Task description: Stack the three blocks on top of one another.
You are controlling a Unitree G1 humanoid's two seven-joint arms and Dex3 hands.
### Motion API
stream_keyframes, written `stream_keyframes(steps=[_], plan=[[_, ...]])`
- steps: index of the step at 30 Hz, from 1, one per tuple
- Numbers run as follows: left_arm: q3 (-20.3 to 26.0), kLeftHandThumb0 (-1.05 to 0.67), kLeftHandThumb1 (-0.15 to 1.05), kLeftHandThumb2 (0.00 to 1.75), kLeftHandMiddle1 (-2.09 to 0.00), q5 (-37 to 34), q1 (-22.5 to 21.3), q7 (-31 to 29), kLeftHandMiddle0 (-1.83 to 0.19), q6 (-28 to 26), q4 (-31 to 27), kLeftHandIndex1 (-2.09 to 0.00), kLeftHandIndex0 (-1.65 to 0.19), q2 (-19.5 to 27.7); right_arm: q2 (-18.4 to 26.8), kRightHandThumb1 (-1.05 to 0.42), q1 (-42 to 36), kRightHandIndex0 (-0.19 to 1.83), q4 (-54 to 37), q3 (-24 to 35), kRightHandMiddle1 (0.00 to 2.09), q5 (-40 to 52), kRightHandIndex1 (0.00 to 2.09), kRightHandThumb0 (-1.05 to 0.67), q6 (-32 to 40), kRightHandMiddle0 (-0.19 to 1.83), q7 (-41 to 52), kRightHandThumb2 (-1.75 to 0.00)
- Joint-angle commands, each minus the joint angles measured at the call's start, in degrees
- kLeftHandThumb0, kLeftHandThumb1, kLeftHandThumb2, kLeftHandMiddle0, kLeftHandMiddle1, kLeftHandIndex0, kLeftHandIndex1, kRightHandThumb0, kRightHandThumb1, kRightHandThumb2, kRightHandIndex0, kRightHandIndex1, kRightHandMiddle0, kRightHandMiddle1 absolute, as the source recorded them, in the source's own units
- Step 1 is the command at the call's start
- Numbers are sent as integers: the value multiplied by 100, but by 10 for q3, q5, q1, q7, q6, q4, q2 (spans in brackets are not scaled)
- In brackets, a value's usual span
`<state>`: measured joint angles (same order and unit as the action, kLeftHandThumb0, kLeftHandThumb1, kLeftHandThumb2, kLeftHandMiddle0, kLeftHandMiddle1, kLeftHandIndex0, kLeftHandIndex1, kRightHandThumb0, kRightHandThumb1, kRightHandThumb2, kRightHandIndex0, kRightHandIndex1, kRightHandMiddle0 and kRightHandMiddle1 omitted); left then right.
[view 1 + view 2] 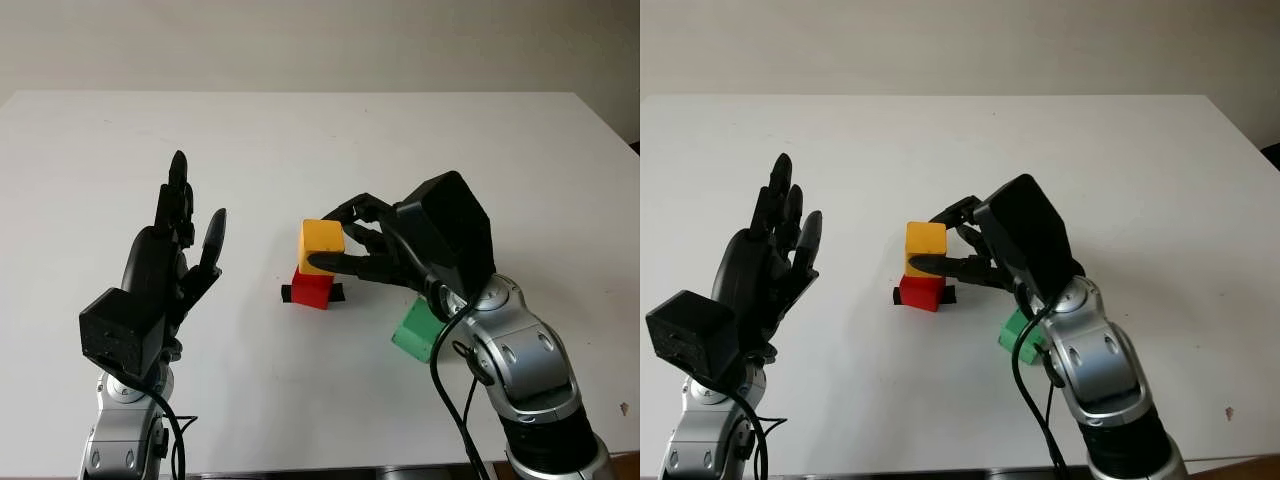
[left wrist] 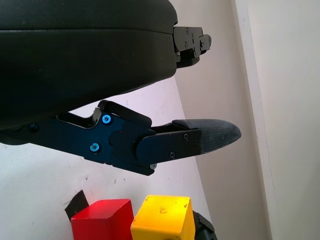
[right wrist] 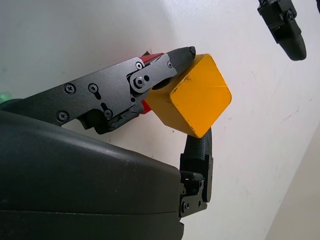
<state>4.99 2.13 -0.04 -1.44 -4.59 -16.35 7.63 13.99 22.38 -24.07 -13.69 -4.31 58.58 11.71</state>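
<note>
Left eye view, listed left to right.

Left hand (image 1: 170, 262): raised above the table (image 1: 120, 160) at the left, palm upright, holding nothing, open, well apart from the blocks. Idle.

Red block (image 1: 311, 287): on the table near the centre, sitting on a strip of black tape (image 1: 288, 293). Base of the stack.

Yellow block (image 1: 321, 245): over the red block, seemingly offset a little to one side; whether it is seated on it yet cannot be told. Pinched by the right hand (image 1: 365, 245), one finger (image 1: 335, 263) across its near face and others behind its far side.

Right hand: reaches in from the right, palm shell angled over and back from the stack, forearm rising from the bottom right.

Green block (image 1: 420, 332): on the table just beside the right wrist, partly hidden by it; not yet stacked.

Step in hand, judged: settling yellow on red. To do it well, square the yellow block over the red, let go gently without dragging it sideways, then draw the fingers straight away before going for green.
</note>
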Motion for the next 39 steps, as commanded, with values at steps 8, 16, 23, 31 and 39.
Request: stream_keyframes(steps=[8, 16, 23, 31, 39], plan=[[0, -67, 105, 53, -5, -2, 8, 0, 10, 1, -12, -5, 9, -2, -2, -101, 5, 20, 15, -12, 159, -7, 6, -39, -7, 15, -3, -5], [0, -67, 105, 52, -5, -5, 9, 0, 10, 3, -11, -5, 9, -3, 1, -101, 6, 21, 22, -16, 160, -8, 6, -40, -9, 16, 0, -5], [-1, -67, 105, 52, -6, -5, 9, 2, 10, 3, -11, -5, 9, -3, 2, -101, 6, 21, 19, -19, 159, -9, 6, -40, -4, 16, 5, -6], [-2, -67, 105, 52, -5, -4, 13, 1, 10, -1, -17, -5, 9, -3, 3, -102, 6, 21, 17, -22, 159, -10, 5, -41, 4, 15, 9, -6], [-3, -66, 105, 53, -5, -1, 12, 4, 9, -2, -17, -6, 8, -3, 2, -102, 3, 20, 20, -18, 159, -9, 5, -40, -7, 14, 12, -5]])
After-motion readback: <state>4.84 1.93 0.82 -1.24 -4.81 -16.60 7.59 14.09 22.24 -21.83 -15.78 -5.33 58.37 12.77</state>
